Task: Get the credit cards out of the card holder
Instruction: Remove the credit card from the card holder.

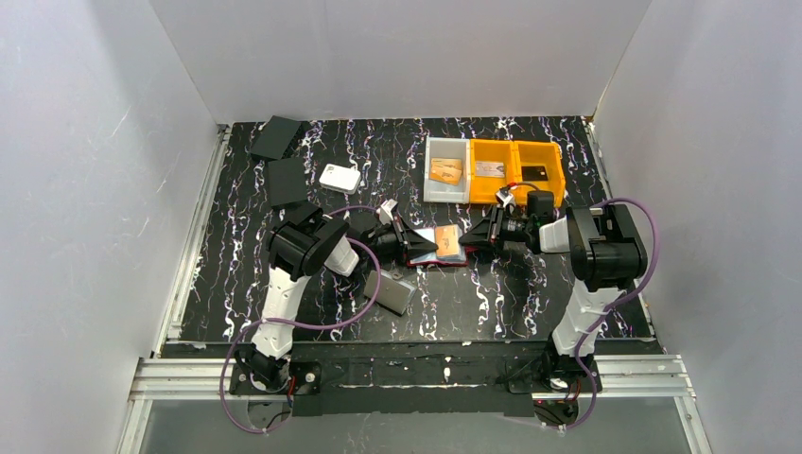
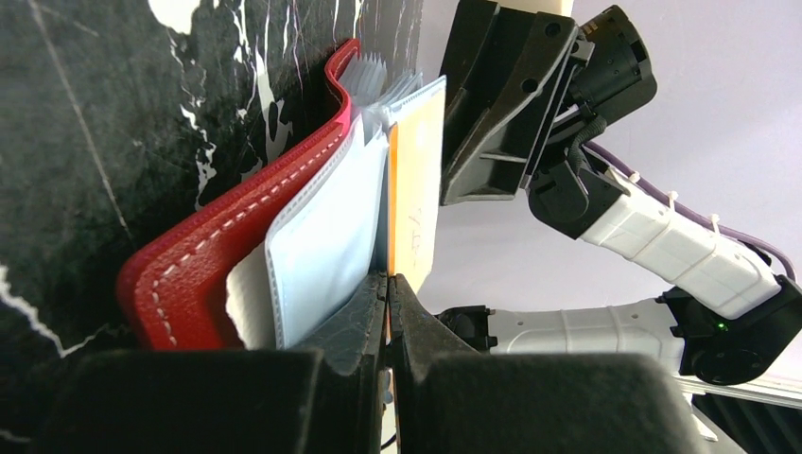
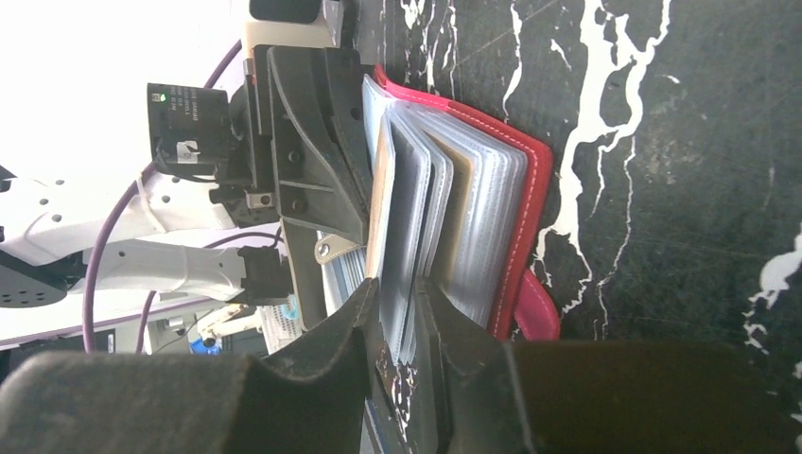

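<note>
Extraction in hand: card holder (image 1: pixel 440 248) held by clenched left pincer (image 2: pixel 389 284); right pincer (image 3: pixel 399 303) set astride sleeves (image 3: pixel 473 218), grip unclear. Needed next: orange card (image 2: pixel 416 189) pinched, drawn out.

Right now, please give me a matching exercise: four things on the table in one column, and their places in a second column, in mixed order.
Things:
1 gold card
2 silver card
3 dark card
4 holder

Places:
A between left claw and right claw
B grey bin
C right orange bin
D middle orange bin

Pairs: 1-B; 2-D; 3-C; 4-A
</note>
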Available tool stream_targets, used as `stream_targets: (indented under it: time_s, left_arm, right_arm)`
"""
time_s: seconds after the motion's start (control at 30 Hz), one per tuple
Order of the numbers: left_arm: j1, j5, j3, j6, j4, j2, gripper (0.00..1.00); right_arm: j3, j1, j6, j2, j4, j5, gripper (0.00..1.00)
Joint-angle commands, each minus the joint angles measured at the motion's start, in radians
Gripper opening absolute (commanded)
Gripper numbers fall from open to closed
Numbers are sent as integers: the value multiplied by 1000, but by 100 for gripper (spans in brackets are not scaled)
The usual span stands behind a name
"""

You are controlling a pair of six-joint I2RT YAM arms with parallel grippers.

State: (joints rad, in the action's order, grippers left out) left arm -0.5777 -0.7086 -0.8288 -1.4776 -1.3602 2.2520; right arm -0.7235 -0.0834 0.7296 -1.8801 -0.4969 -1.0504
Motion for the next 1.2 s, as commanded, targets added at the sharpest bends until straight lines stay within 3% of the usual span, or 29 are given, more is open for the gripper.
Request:
stream_targets:
  time_s: [0.0, 0.1, 0.17, 0.27, 0.47, 0.6, 0.9, 0.97, 1.07, 1.17]
  left_arm:
    - [-15, -23, -42, -7, -59, -17, 0]
    - [-15, -23, -43, -7, -60, -15, 0]
    - [-15, -23, -41, -7, -61, -14, 0]
    - [-15, -20, -31, -7, -68, -15, 0]
    - [-15, -19, -21, -16, -87, -11, 0]
    - [-13, -17, -18, -17, -88, -10, 0]
    - [-12, -15, -18, -21, -89, -12, 0]
    - [-13, -15, -17, -23, -91, -11, 0]
    - [-11, -14, -15, -24, -93, -10, 0]
    - [-10, -12, -12, -26, -94, -10, 0]
  right_arm:
    - [-17, -50, -18, -26, 14, -43, 27]
    - [-24, -53, -47, -30, 52, -28, 27]
    - [-26, -53, -50, -28, 53, -33, 21]
    - [-37, -41, -41, -20, 49, -58, 36]
    - [-25, -16, -29, -14, 32, -57, 38]
    - [-17, -10, 13, -11, -25, -80, 53]
    - [-16, -3, -4, -14, 2, -63, 44]
    - [-14, 2, 10, -14, -11, -68, 47]
    - [-10, 16, 31, -14, -37, -80, 62]
    - [-6, 28, 30, -11, -36, -74, 65]
